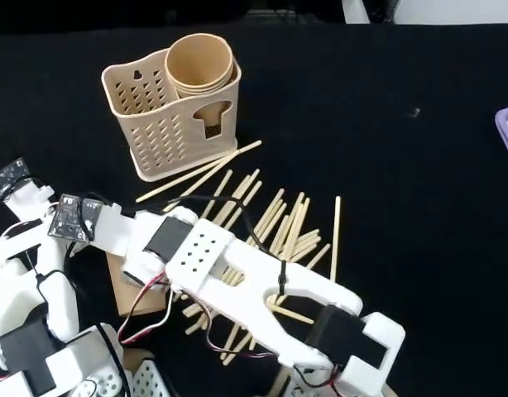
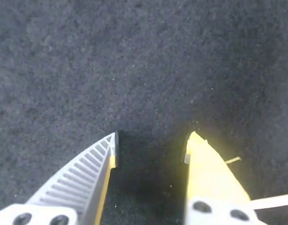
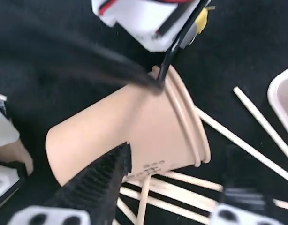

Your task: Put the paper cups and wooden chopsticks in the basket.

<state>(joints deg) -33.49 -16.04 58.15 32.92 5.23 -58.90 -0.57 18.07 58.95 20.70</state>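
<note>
Beside wooden chopsticks [image 1: 275, 219] on the counter [image 1: 403, 165], toppled paper cups [image 3: 134, 122] lie before the right pincer [image 3: 181, 171], its tips spread, the left pincer [image 2: 153, 140] also apart; next it likely must close and carry them to the basket [image 1: 155, 128].

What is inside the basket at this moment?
Stacked paper cups stand in one compartment of the basket. The other compartment looks empty near its top, but its walls hide the floor, and the cups hide what lies under them.
</note>
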